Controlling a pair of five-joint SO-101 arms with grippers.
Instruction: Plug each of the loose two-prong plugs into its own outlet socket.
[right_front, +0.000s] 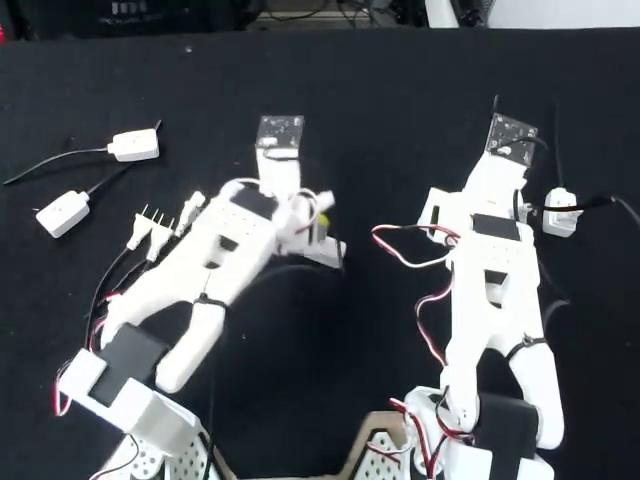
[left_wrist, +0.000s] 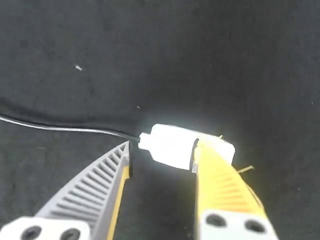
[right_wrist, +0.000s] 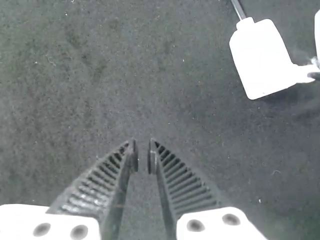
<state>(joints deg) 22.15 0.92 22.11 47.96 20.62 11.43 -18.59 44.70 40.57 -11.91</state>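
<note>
Apparently barely started: 2 pronged plugs (right_front: 142, 232) lie loose on the worktop (right_front: 400, 100). Left gripper (left_wrist: 160, 147) is half open around a white corded block (left_wrist: 172, 144); right gripper (right_wrist: 141, 156) hangs nearly closed, empty.

A counter (right_front: 400, 90) draped in matte black cloth filled nearly the whole scene, seen from above. The cloth lay flat and looked slightly fuzzy close up, with pale specks of lint (left_wrist: 77, 67) scattered over it. Light was even and bright from overhead and threw only soft shadows onto the counter. Beyond the counter's far edge, towards its left end, stood a dark box (right_front: 150, 15) of equipment. Thin cables (right_front: 330, 12) trailed behind the middle of that edge. Behind its right end was a pale, white surface (right_front: 560, 12). At the counter's near edge, about midway along, lay a tan board (right_front: 385, 425).
</note>
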